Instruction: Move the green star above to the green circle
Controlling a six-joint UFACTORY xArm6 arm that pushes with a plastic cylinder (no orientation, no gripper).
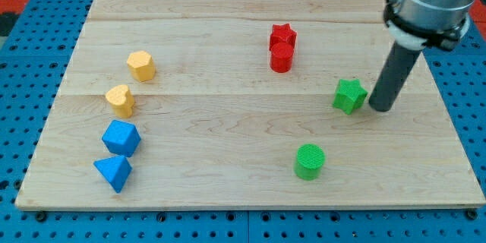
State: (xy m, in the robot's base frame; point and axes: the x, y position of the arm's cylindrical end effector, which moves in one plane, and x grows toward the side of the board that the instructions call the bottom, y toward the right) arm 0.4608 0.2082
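The green star point(349, 95) lies on the wooden board at the view's right. The green circle point(309, 161) stands below it and a little to the left, apart from it. My tip point(380, 108) rests just to the right of the green star, very close to its right edge; I cannot tell whether it touches. The dark rod rises from there to the arm's grey body at the view's top right.
A red star point(283, 36) and a red cylinder point(282, 58) sit together at top centre. A yellow hexagon point(141, 65) and a yellow heart point(120, 99) lie at left, with a blue cube point(121, 137) and a blue triangle point(114, 171) below. The board's right edge point(454, 121) is near the rod.
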